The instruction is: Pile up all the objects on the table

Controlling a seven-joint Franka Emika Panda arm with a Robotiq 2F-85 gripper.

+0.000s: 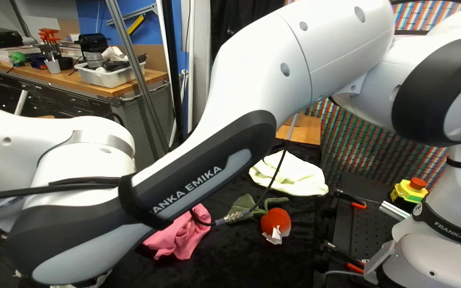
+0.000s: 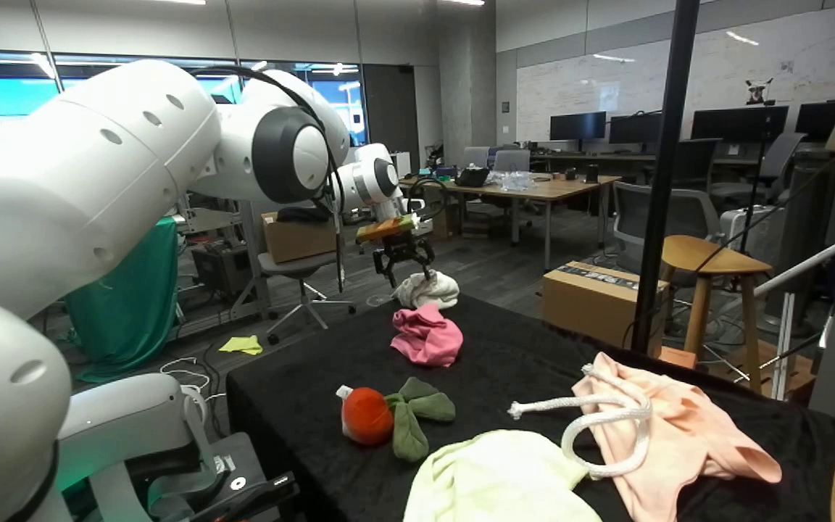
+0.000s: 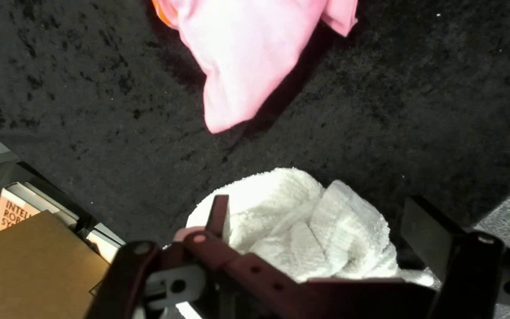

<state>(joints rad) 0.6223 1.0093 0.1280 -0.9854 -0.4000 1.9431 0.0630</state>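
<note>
Our gripper (image 3: pixel 319 217) gapes, holding nothing, over the nubby white cloth (image 3: pixel 301 228) at a corner of the velvety black bench (image 2: pixel 504 366). Only twisted rope (image 2: pixel 638 415) partly tops limp peach cloth (image 2: pixel 707 438) near an edge; we judge rumpled pink cloth (image 2: pixel 428 337), pale-yellow cloth (image 2: pixel 508 475), round red ball (image 2: pixel 367 417) and floppy green leaves (image 2: pixel 409 433) left to pile.

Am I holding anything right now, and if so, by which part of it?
Nothing is held. The jaws stand wide open, with the white cloth showing between them, ungripped, in the wrist view.
</note>
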